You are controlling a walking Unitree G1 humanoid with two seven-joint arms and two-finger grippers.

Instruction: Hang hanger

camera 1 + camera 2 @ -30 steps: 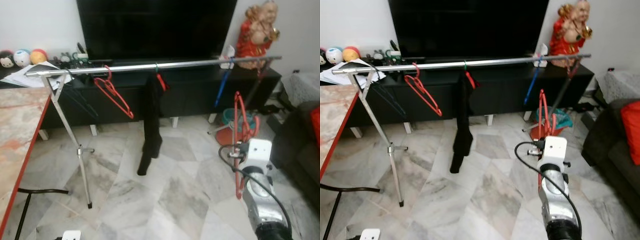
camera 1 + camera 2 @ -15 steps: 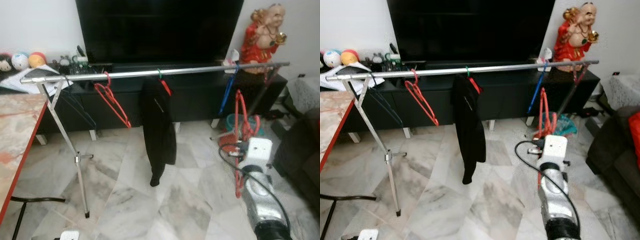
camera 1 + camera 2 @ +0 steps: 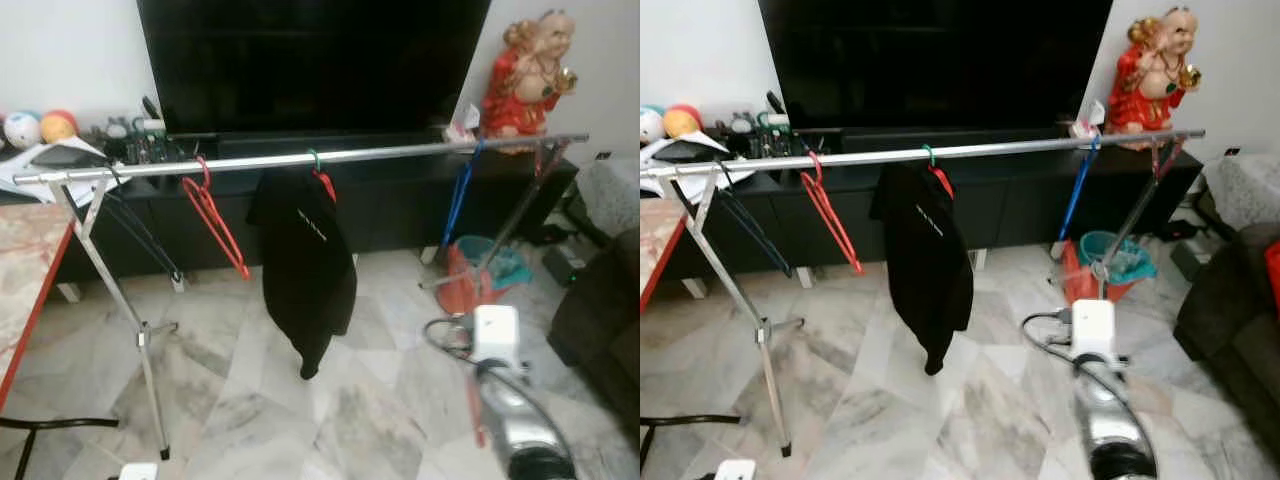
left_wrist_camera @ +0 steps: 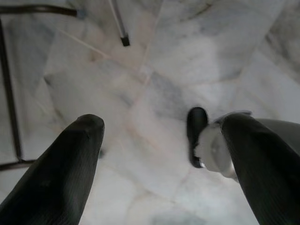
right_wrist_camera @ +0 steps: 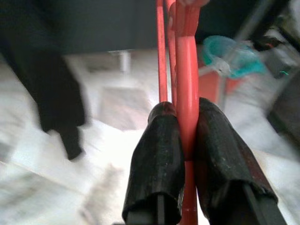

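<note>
right wrist view: right gripper (image 5: 187, 140) fingers pinching red plastic hanger (image 5: 186, 93)
left gripper (image 4: 159, 140): fingers spread, above marble floor (image 4: 154, 61)
silver metal rail (image 3: 300, 158): black garment (image 3: 300, 270) hanging mid-rail

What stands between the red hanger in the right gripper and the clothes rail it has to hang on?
Nothing visible. The right gripper holds the red hanger low, ahead of the rail, which has a bare stretch between the black garment and blue hanger.

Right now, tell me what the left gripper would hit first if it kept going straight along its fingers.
The left gripper hangs open, pointing down. Straight ahead lies the marble floor, with nothing in between. A rack foot and a dark rod lie off to the sides; depth is hard to judge.
</note>
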